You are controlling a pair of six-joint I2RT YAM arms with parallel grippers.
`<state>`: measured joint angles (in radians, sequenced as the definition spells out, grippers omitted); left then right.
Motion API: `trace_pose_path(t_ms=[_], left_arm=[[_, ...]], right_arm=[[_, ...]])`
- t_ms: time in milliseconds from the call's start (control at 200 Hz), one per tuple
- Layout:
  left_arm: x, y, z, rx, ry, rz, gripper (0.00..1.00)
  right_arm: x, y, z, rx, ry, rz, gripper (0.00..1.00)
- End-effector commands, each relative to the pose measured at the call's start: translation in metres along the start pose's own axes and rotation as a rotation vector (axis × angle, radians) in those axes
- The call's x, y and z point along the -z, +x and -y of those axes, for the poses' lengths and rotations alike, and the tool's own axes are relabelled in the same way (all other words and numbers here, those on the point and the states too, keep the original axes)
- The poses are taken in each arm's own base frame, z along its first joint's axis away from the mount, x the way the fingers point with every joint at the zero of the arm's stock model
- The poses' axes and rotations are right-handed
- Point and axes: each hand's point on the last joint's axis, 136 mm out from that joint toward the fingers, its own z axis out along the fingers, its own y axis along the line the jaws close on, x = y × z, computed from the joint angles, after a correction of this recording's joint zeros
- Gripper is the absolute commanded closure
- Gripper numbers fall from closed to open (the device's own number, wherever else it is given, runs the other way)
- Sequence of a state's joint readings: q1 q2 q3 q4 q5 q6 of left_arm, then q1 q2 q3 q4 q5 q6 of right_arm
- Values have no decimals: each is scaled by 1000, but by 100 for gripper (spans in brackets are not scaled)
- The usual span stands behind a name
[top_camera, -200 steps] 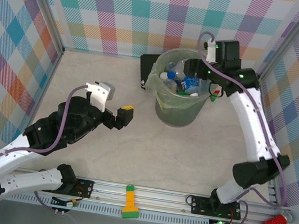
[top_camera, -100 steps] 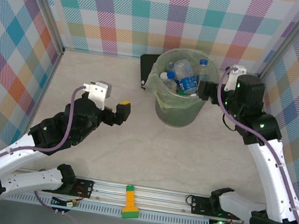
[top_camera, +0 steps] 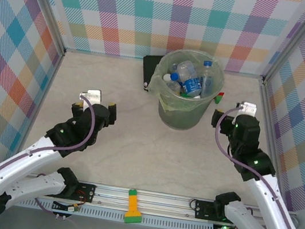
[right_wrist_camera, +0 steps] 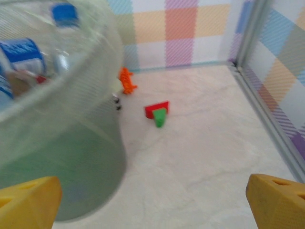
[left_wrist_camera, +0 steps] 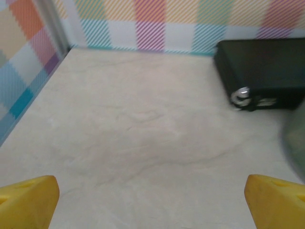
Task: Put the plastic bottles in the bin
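Note:
The bin is a round grey-green bucket lined with a thin bag, at the back middle of the table. Several plastic bottles lie inside it, clear with blue caps and labels, one upright at the right rim. In the right wrist view the bin is close on the left, with bottles behind its wall. My right gripper is open and empty, to the right of the bin. My left gripper is open and empty over bare table, left of the bin.
A flat black object lies behind the bin on the left. A small red and green block and an orange piece sit right of the bin. A yellow-green tool rests on the front rail.
My right arm has drawn back from above the bin to its right side and nearer the front. My left gripper has pulled back to the left and nearer.

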<state>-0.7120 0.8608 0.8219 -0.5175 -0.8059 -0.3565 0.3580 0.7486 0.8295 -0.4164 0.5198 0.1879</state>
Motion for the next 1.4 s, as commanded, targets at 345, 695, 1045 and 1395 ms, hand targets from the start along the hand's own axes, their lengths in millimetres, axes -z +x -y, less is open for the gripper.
trace_pose_path(t_ms=[345,695,1045,1395], left_arm=[[-77,53,-63,87,-265,-24,0],[-136,61,-77,0,-381,-28,0],[-168,70,-42,-67,-144,75,0],[-182,92,-35,-35,43,132,0]], right_arm=[[-54,53,7,100,61,125,1],[-114,101,33,88,149,94,1],[-136,109,25,26,5,158,1],[-152,129,9,75,-77,142,1]])
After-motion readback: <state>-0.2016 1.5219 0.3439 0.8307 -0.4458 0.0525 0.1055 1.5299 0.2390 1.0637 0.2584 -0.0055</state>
